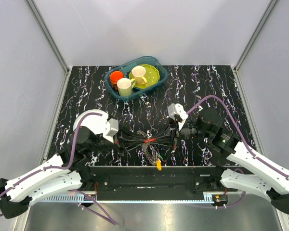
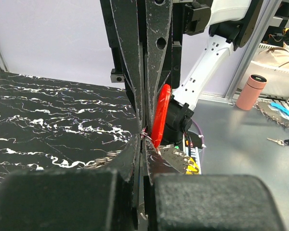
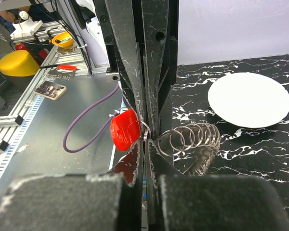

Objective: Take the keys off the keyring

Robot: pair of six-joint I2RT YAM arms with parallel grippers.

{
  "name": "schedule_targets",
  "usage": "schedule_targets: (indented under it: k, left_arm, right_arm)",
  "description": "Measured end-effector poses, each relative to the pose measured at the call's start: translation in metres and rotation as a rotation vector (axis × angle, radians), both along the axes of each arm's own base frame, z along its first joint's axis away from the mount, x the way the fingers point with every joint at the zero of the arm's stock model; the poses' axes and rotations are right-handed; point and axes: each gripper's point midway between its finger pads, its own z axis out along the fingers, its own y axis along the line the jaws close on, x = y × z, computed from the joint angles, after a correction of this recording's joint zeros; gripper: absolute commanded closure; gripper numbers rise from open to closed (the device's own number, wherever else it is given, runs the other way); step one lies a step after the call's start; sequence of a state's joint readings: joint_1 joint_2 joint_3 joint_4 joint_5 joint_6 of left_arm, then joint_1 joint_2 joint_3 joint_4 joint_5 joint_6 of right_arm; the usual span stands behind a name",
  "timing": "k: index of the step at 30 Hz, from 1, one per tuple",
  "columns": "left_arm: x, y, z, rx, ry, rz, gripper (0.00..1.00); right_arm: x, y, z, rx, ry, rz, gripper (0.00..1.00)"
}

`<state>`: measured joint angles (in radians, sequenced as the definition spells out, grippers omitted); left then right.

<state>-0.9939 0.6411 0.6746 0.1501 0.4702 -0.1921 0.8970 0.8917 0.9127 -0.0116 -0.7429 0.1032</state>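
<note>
The keyring (image 1: 145, 144) lies at the table's near middle, with grey keys fanning out, a red-headed key (image 1: 149, 140) and a yellow-headed key (image 1: 158, 165). My left gripper (image 1: 142, 141) and right gripper (image 1: 155, 139) meet tip to tip over it. In the left wrist view the left gripper (image 2: 143, 137) is shut on the thin ring wire beside the red key head (image 2: 161, 115). A grey key (image 2: 176, 158) hangs below. In the right wrist view the right gripper (image 3: 145, 142) is shut on the ring wire next to the red head (image 3: 124, 129). Coiled rings (image 3: 192, 137) lie beside it.
A teal bin (image 1: 156, 65) at the back holds two cream mugs, an orange cup and a green plate. A white round plate (image 3: 249, 99) lies on the marbled table behind the left gripper. The metal front rail (image 1: 149, 175) runs along the near edge.
</note>
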Motion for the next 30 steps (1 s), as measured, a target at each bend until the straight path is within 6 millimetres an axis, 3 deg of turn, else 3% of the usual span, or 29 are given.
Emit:
schedule_targets:
  k: [5, 11, 20, 25, 30]
  left_arm:
    - [0.004, 0.002, 0.001, 0.017, 0.009, 0.027, 0.69]
    - [0.010, 0.016, 0.005, 0.026, 0.005, 0.107, 0.48]
    - [0.007, 0.037, 0.022, -0.006, -0.007, 0.158, 0.44]
    - [0.001, 0.030, 0.028, -0.011, 0.000, 0.106, 0.44]
    - [0.002, 0.014, 0.014, 0.041, 0.056, 0.061, 0.39]
  right_arm:
    - [0.003, -0.001, 0.000, 0.005, -0.021, -0.020, 1.00]
    - [0.001, -0.013, 0.009, 0.047, -0.117, -0.051, 1.00]
    - [0.003, -0.020, 0.021, 0.089, -0.254, -0.077, 1.00]
    - [0.007, -0.021, 0.037, 0.165, -0.289, -0.114, 1.00]
    - [0.010, -0.024, 0.044, 0.220, -0.288, -0.152, 1.00]
